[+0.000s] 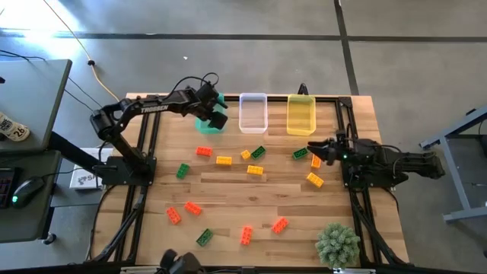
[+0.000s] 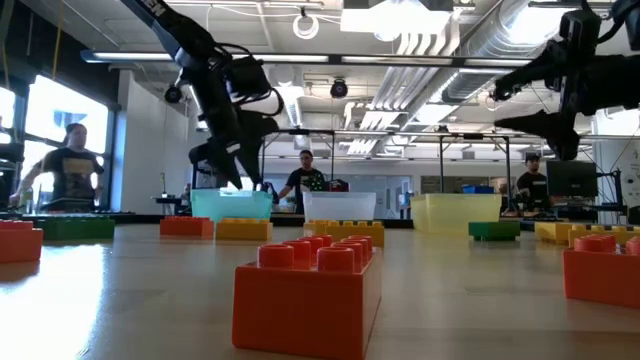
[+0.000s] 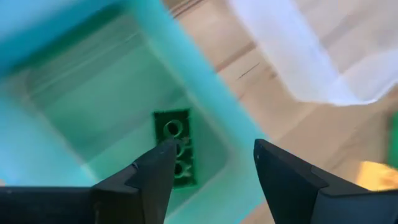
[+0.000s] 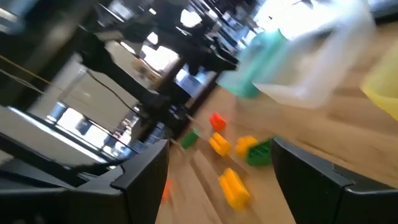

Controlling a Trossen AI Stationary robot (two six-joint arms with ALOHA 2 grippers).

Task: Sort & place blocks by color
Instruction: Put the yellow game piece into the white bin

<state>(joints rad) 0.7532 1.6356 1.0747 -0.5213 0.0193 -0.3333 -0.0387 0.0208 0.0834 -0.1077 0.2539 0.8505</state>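
My left gripper hangs open over the teal bin at the table's far side, pointing steeply down into it. A green block lies on the bin's floor below the fingers, and nothing sits between them. Beside the teal bin stand a clear bin and a yellow bin. Several green, yellow and orange blocks lie loose on the table, among them an orange one, a yellow one and a green one. My right gripper moves open and level at the right side.
A fuzzy green plant stands at the near right corner. Dark frame rails run along the table's left and right sides. More blocks lie near the front edge, such as an orange one. People stand in the room beyond the table.
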